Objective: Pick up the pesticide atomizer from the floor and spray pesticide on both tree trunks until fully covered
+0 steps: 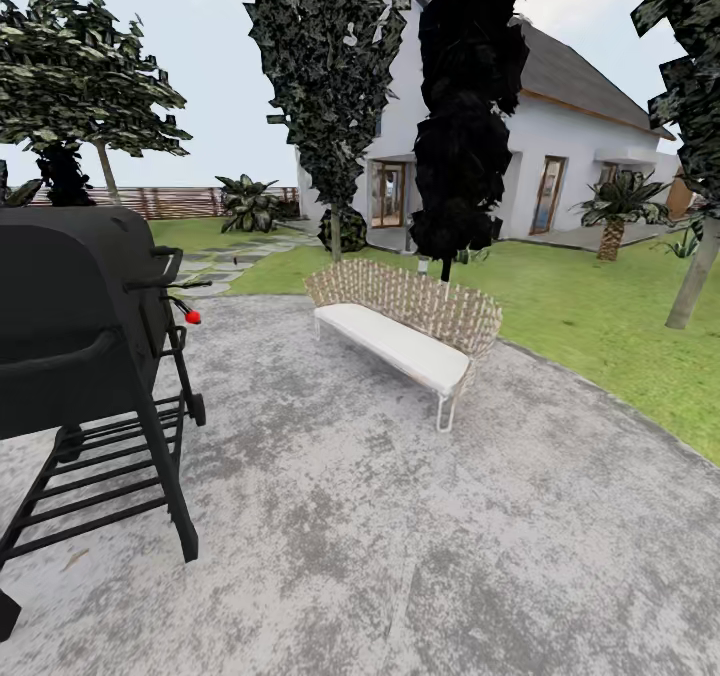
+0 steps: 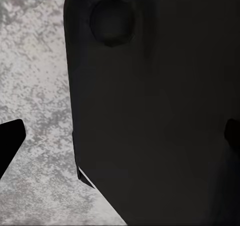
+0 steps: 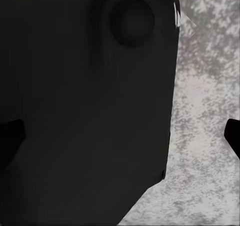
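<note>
Two wrist views look down at mottled grey paving (image 2: 35, 85), each with a large black body of the robot (image 2: 160, 110) across much of the picture. In the left wrist view a dark fingertip of the left gripper (image 2: 120, 143) shows at either edge, set wide apart with nothing between them; the right gripper (image 3: 120, 136) stands the same way, its two dark tips far apart and holding nothing. Both grippers hang above the paving, the black body close beside them.

In the head view a black wheeled barbecue grill (image 1: 80, 336) stands on the grey patio (image 1: 400, 536), with a red knob (image 1: 193, 317) at its side. Past it sits a wicker bench (image 1: 405, 321) with a white seat cushion, at the edge of the green lawn (image 1: 600, 306). Two dark columnar trees (image 1: 330, 86) rise behind the bench in front of a white house (image 1: 570, 136). A short palm (image 1: 615, 211) grows near the house, and a brown slat fence (image 1: 170, 201) runs far back. At the lawn's far side a leaning grey-brown trunk (image 1: 695, 276) stands, well apart from both grippers. I cannot tell where the pesticide atomizer is.
</note>
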Robot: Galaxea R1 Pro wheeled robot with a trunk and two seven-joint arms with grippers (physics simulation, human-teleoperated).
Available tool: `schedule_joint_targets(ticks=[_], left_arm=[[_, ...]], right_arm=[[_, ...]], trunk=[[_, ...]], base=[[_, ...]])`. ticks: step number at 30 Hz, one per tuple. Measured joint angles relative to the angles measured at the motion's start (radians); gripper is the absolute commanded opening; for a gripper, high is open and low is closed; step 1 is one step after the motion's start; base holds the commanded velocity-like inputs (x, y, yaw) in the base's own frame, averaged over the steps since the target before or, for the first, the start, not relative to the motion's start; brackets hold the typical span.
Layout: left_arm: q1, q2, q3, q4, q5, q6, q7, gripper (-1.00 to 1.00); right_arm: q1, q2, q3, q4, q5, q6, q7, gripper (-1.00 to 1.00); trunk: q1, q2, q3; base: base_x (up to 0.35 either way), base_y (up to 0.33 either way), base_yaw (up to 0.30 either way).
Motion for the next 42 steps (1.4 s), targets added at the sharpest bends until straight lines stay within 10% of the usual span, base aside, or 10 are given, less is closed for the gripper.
schedule_joint_targets(ticks=[34,35,36,38,42], left_arm=[[-0.084,0.062,-0.009,-0.113,0.065,-0.032,-0.003,1.00],[-0.116,0.060,-0.010,-0.147,0.064,-0.155,-0.003,1.00],[-0.144,0.060,-0.011,-0.315,0.064,-0.169,-0.003,1.00],[-0.172,0.060,-0.012,-0.365,0.064,-0.179,-0.003,1.00],[-0.202,0.065,-0.012,-0.365,0.063,-0.192,-0.003,1.00]], right_arm=[[-0.015,0.012,-0.004,-0.153,0.004,-0.106,0.003,1.00],[-0.015,0.012,-0.004,-0.202,0.004,-0.231,0.003,1.00],[-0.016,0.011,-0.004,-0.346,0.003,-0.237,0.003,1.00],[-0.017,0.011,-0.005,-0.621,0.003,-0.238,0.003,1.00],[-0.016,0.011,-0.005,-0.653,0.003,-0.239,0.004,1.00]], trunk=[[0.000,0.000,0.001],[0.000,0.000,0.000],[0.000,0.000,0.001],[0.000,0.000,0.001],[0.000,0.000,0.001]], base=[[0.000,0.000,0.000],[0.000,0.000,0.000],[0.000,0.000,0.000],[0.000,0.000,0.000],[0.000,0.000,0.000]])
